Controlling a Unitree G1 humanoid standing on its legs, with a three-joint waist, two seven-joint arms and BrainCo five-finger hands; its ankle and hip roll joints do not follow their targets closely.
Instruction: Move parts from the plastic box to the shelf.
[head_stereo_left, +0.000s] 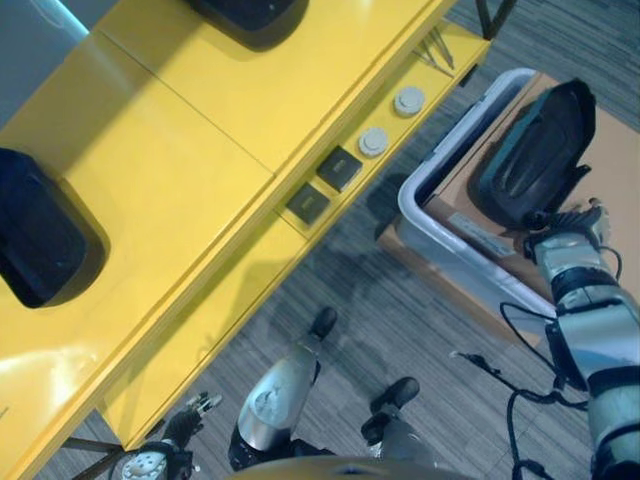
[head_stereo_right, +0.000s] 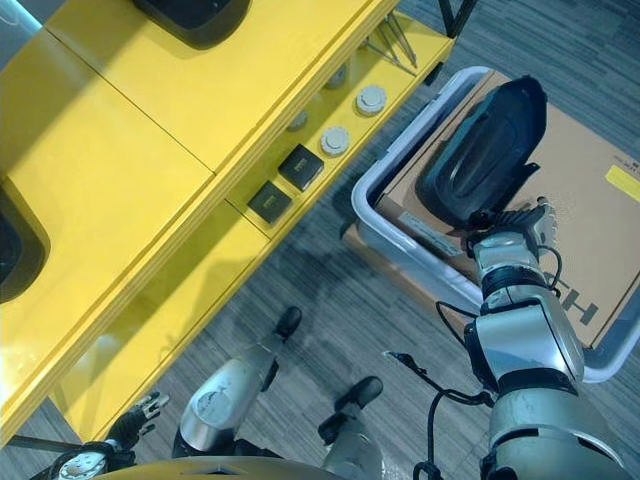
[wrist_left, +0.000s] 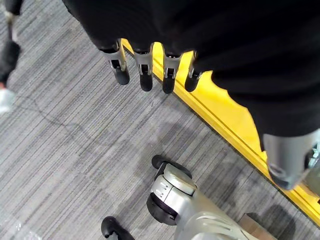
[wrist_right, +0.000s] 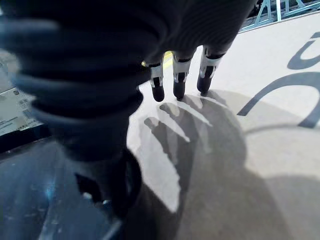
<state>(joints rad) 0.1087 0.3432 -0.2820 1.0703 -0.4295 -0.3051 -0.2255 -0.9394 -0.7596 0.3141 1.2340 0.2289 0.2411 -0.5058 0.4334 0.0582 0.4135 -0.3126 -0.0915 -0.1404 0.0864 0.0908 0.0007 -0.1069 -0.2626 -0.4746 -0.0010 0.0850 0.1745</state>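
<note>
A grey plastic box (head_stereo_left: 430, 225) lined with brown cardboard (wrist_right: 260, 150) stands on the floor at the right. In it lies a large black moulded part (head_stereo_left: 535, 150). My right hand (head_stereo_left: 570, 240) is at the near end of that part, its fingers (wrist_right: 177, 80) straight and hovering over the cardboard, holding nothing. The part (wrist_right: 30, 200) shows dark beside the palm. The yellow shelf (head_stereo_left: 200, 150) runs across the left. My left hand (head_stereo_left: 190, 420) hangs open by the shelf's near lower corner, its fingers (wrist_left: 145, 70) relaxed above the carpet.
Two black parts (head_stereo_left: 35, 240) (head_stereo_left: 250, 12) lie on the shelf top. On its lower ledge sit two black square blocks (head_stereo_left: 340, 168) and four grey discs (head_stereo_left: 373, 141). Grey carpet separates the shelf and the box.
</note>
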